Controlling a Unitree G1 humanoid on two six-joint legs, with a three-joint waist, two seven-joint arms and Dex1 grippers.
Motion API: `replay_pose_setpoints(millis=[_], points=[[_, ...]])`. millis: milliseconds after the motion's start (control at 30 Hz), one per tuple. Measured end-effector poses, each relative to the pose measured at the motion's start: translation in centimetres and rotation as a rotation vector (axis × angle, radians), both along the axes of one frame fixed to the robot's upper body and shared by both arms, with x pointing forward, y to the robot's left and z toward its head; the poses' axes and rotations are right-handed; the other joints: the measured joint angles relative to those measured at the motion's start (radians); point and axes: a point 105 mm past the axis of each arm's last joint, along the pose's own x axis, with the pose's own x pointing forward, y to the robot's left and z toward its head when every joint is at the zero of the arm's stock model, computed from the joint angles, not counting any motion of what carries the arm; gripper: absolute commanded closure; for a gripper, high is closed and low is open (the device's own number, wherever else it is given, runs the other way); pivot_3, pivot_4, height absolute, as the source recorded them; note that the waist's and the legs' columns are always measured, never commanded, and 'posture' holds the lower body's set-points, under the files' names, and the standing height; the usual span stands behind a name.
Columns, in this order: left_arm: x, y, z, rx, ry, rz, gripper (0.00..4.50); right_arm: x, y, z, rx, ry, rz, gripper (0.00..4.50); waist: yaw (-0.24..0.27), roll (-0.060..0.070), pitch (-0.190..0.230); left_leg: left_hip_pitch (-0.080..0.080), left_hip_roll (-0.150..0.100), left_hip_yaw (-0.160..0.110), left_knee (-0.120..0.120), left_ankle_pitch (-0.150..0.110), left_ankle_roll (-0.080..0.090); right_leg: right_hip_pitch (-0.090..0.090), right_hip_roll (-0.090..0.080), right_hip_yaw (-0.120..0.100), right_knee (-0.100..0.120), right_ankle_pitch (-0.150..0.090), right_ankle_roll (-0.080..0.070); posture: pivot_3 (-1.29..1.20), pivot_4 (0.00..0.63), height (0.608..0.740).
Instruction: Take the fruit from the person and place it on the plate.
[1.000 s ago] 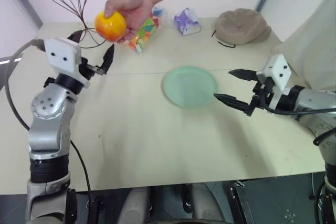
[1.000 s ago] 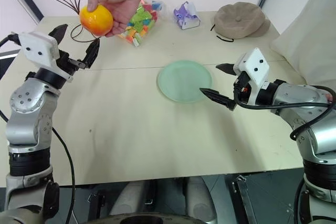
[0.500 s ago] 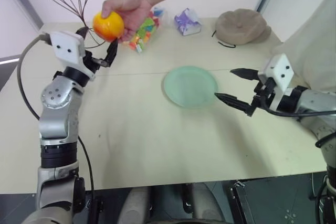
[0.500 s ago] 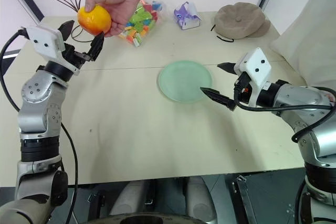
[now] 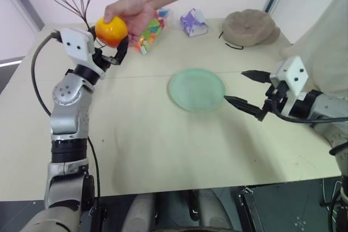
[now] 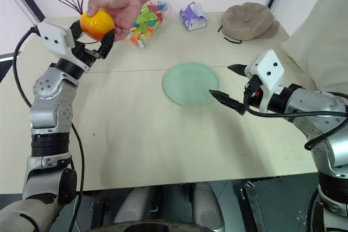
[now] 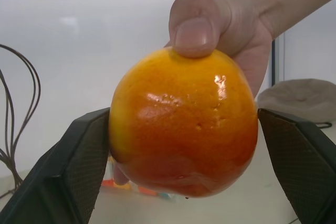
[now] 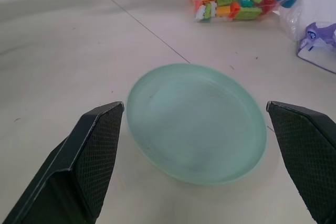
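fruit [image 7: 184, 124] looks like a firm, round orange w/ glossy skin, so prob a bit slippery and it'll roll if set down sloppy. Not fragile, not heavy imo, but a smooth ball between two flat pads wants a grab across the widest part, at 3 and 9 o'clock on its middle, not up near the top.

where it is: up in the air over the far left of the table [image 5: 163, 145], pinched in the person's hand [image 5: 133, 12], thumb on top at 12 o'clock. Plate [image 5: 197, 89] sits empty mid-table, roughly 4 o'clock from the fruit and well apart.

left gripper [image 6: 92, 39]: fingers either side of the fruit at its middle. One finger [image 7: 79, 166] looks to be touching the skin, the other has a thin gap, so partly closed around it, not clenched yet. Person has the weight afaict.

right gripper [image 5: 247, 91]: spread wide, nothing in it, hovering just beside the plate's edge at about 3 o'clock, tips pointing at it.
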Motion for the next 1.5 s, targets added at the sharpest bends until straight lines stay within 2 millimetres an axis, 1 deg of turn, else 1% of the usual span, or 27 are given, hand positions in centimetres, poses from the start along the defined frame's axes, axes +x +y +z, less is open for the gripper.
replay_pose_setpoints(millis=[33,67,400,533,600,700,833,867,933,1033,1267,1500], points=[[0.1,0.0,0.1,-0.003,0.000,-0.001,1.25,0.0,0.0,0.0,0.000,-0.001,-0.003,0.00,0.000,0.000,0.000,0.000,0.000,0.000,0.000,0.000,0.000,0.000,0.000,0.000,0.000,0.000,0.000,0.00,0.150,0.740],[0.1,-0.1,0.2,-0.003,-0.004,-0.002,1.48,0.0,0.0,0.0,-0.001,-0.003,-0.003,0.00,0.000,0.000,0.000,0.000,0.000,0.000,0.000,0.000,0.000,0.000,0.000,0.000,0.000,0.000,0.000,0.00,0.150,0.740],[0.3,-0.2,0.3,-0.006,-0.015,-0.007,1.50,-0.2,0.2,0.0,0.001,-0.007,-0.003,0.00,0.001,0.000,0.000,0.000,0.000,0.000,0.000,0.000,0.000,0.000,-0.001,0.000,0.000,0.000,0.000,0.00,0.150,0.740],[0.2,-0.8,0.3,0.001,-0.006,-0.050,1.50,-0.1,0.2,0.1,0.002,-0.008,-0.007,0.00,0.001,0.000,0.000,0.000,0.000,0.000,0.000,0.000,0.000,0.000,0.000,0.000,0.000,0.000,0.000,0.00,0.150,0.740],[0.3,-1.8,-0.3,0.017,0.030,-0.108,1.50,-0.1,0.1,0.1,0.002,-0.009,-0.008,0.00,0.001,0.000,0.000,0.000,0.000,0.000,0.000,0.000,0.000,0.000,0.000,0.000,0.000,0.000,0.000,0.00,0.150,0.740],[0.5,-3.8,-1.3,0.054,0.096,-0.220,1.50,-0.1,0.1,0.1,0.003,-0.010,-0.011,0.00,0.003,0.000,0.000,0.000,0.000,0.000,0.001,0.000,0.000,0.000,0.000,0.000,0.000,0.000,0.000,0.00,0.150,0.740],[1.4,-6.7,-1.6,0.081,0.168,-0.390,1.50,-0.1,0.3,0.1,0.010,-0.015,-0.012,0.00,0.012,0.000,0.000,-0.001,0.000,0.000,0.002,0.000,0.000,0.000,0.001,0.000,0.000,0.000,0.000,0.00,0.150,0.740],[1.5,-7.3,-2.0,0.092,0.186,-0.422,1.50,-0.2,0.4,0.1,0.011,-0.020,-0.010,0.00,0.012,0.000,0.000,0.000,0.000,0.000,0.002,0.000,0.001,0.000,0.001,0.000,0.000,0.000,0.000,0.00,0.150,0.740],[1.8,-8.4,-3.0,0.103,0.228,-0.474,1.50,-0.3,0.7,0.2,0.015,-0.029,-0.006,0.00,0.012,0.000,0.000,0.000,0.000,0.000,0.002,-0.001,0.001,0.000,0.002,0.000,0.000,0.000,0.000,0.00,0.150,0.740],[2.2,-10.1,-5.8,0.131,0.335,-0.565,1.50,-0.6,1.2,0.4,0.032,-0.043,0.000,0.00,0.014,0.000,0.000,-0.001,0.000,0.000,0.002,-0.001,0.001,0.000,0.002,0.000,0.000,0.000,0.000,0.00,0.150,0.740],[2.6,-12.6,-7.9,0.206,0.435,-0.666,1.50,-1.0,1.2,-0.4,0.041,-0.029,-0.031,0.00,0.019,0.000,0.000,-0.001,-0.001,0.000,0.002,-0.001,0.002,0.000,0.001,0.000,-0.001,0.000,0.001,0.00,0.150,0.740],[2.9,-13.8,-9.2,0.274,0.480,-0.706,1.50,-1.7,0.9,-0.3,0.045,-0.043,-0.073,0.00,0.018,0.000,0.000,-0.001,0.000,0.000,0.002,-0.001,0.002,0.000,0.001,0.000,-0.001,0.000,0.001,0.00,0.150,0.740]])
